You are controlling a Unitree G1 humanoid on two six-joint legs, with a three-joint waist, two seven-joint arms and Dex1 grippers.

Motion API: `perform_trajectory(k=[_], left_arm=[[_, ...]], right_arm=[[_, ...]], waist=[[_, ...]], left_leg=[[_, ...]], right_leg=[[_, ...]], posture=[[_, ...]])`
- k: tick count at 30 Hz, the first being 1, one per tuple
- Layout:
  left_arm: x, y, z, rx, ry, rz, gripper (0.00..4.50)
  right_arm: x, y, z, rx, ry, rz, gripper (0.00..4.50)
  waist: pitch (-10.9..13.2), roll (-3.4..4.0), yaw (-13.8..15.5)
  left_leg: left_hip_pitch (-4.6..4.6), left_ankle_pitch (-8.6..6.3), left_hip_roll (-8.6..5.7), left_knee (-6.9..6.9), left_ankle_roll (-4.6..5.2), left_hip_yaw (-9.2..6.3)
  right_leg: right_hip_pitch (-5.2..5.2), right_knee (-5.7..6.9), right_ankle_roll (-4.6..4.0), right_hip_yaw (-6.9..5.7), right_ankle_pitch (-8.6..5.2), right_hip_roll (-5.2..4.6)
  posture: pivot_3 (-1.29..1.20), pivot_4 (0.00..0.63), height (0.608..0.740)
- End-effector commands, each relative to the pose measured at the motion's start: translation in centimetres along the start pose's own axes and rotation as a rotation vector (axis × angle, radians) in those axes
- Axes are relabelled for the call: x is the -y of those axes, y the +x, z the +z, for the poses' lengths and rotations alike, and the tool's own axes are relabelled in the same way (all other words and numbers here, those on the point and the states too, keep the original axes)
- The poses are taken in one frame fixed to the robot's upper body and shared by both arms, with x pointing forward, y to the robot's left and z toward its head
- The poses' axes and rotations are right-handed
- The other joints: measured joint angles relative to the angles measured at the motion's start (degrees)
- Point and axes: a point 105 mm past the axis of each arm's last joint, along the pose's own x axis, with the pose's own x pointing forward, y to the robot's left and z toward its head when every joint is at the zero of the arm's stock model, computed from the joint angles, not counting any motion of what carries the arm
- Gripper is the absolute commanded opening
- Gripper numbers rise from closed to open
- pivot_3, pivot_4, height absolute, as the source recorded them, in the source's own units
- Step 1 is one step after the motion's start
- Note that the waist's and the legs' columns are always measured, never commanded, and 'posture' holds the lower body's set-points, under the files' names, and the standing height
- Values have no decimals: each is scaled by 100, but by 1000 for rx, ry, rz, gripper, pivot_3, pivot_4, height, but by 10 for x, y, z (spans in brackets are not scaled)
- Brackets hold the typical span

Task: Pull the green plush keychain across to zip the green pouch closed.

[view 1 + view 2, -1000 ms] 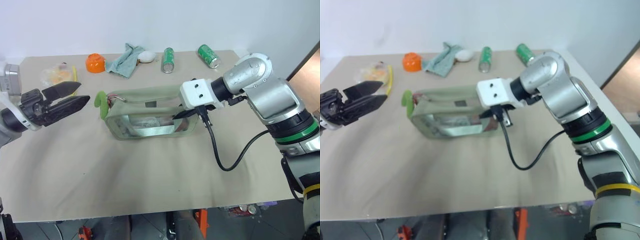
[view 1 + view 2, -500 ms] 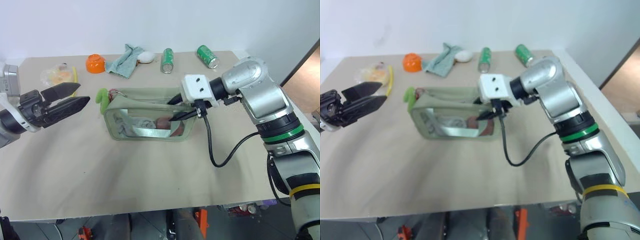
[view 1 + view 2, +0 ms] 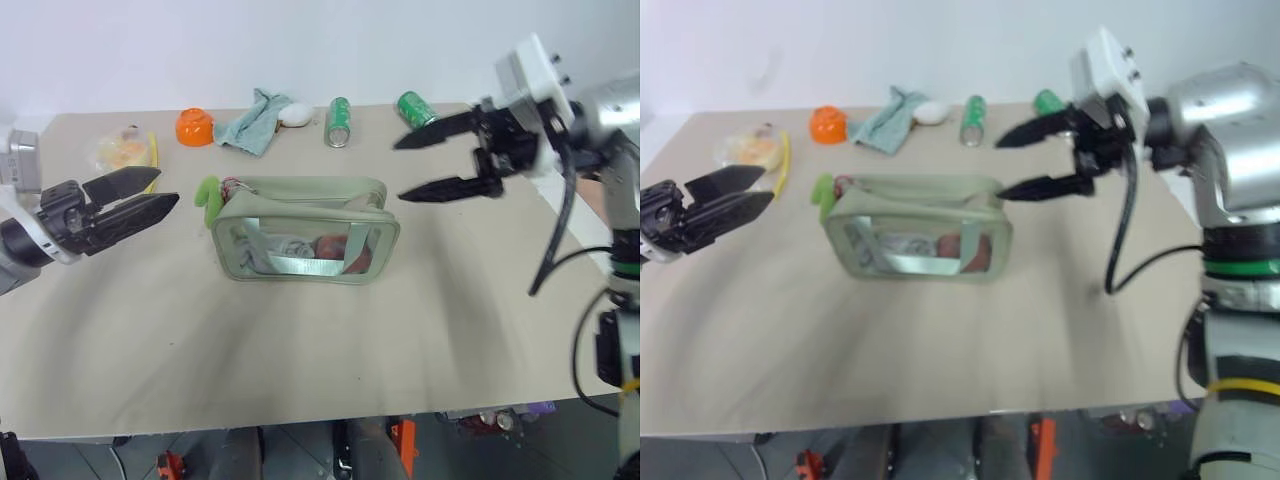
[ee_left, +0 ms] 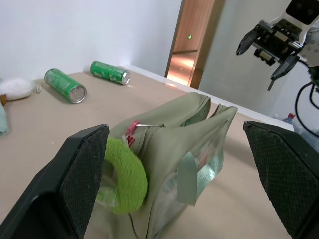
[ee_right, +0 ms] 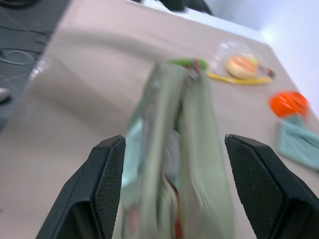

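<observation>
The left hand (image 3: 128, 200) hangs over the surface's left side with its two black fingers spread wide, aimed at the end of the green pouch (image 3: 305, 228) and holding nothing; the right hand (image 3: 432, 165) is up above the surface toward the far right corner, fingers also parted and empty, clear of the pouch. From where I stand, the step in hand looks like the reach to grip and steady the pouch's right end, and it falls to the right hand, which is the nearer one. After that I would bring the left fingers in around the plush ring itself, not the pouch fabric beside it, close firmly because the plush will squash, and then draw along the line of the zipper, not upward. With the right hand off the bag, the light pouch may slide along with the pull, so steadying its far end would likely help. The pouch lies near the middle of the surface, a little toward the far edge, its long side facing the near edge, pale sage with a clear panel showing things inside. In the left wrist view the top seam gapes, so it reads as unzipped. The lime-green keychain sits curled at the pouch's left end, touching it, with a pinkish bit at the zipper.
</observation>
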Motion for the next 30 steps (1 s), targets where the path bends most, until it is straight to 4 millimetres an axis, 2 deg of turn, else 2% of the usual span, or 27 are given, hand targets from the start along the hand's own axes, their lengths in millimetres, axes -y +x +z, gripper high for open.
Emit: perform_trajectory(k=[1,4,8,14,18,19,20,27,30], left_arm=[[-1,-8,10,12,39,25,4500],[-1,-9,8,12,35,29,4500],[-1,-7,6,8,30,29,4500],[-2,-10,3,2,24,45,4500],[-2,-11,0,0,18,57,4500],[-2,-12,0,0,17,60,4500],[-2,-12,-1,1,15,63,4500],[-3,-12,-2,9,5,78,4500],[-2,-12,-2,12,5,78,4500]], right_arm=[[-21,2,-13,-93,-45,16,3290],[-25,9,-25,-122,-33,-14,3290],[-9,23,-37,-97,2,-130,3290],[-2,34,-35,-68,-2,-151,3290],[-5,38,-38,-72,-6,-132,3290],[-4,38,-39,-76,-5,-136,2748],[-3,38,-40,-77,1,-145,2536],[-4,38,-42,-84,-10,-138,71],[-4,38,-42,-85,-11,-141,26]], waist=[[0,0,-2],[1,2,-30],[-1,-2,-32],[-1,-1,-13],[0,-1,-12],[0,-1,-12],[0,-1,-12],[0,-1,-12],[0,-1,-12]], left_leg=[[-1,0,0,0,0,5],[3,0,0,0,1,11],[17,2,0,3,4,12],[11,5,-1,10,7,11],[3,4,-1,10,6,10],[2,4,-1,10,6,11],[2,4,-1,10,6,11],[5,5,-1,11,7,10],[5,5,-1,11,7,10]], right_leg=[[-3,-1,2,4,1,0],[-11,2,1,11,8,0],[-6,2,0,14,19,3],[-3,1,2,18,25,2],[-6,0,2,18,22,3],[-7,-1,2,19,22,3],[-7,-1,2,19,22,3],[-6,-1,3,18,24,4],[-6,-1,4,19,24,3]], posture=[[0,150,740],[0,150,740],[0,150,740],[0,150,740],[0,150,740],[0,150,740],[0,150,740],[0,150,740],[0,150,740]])
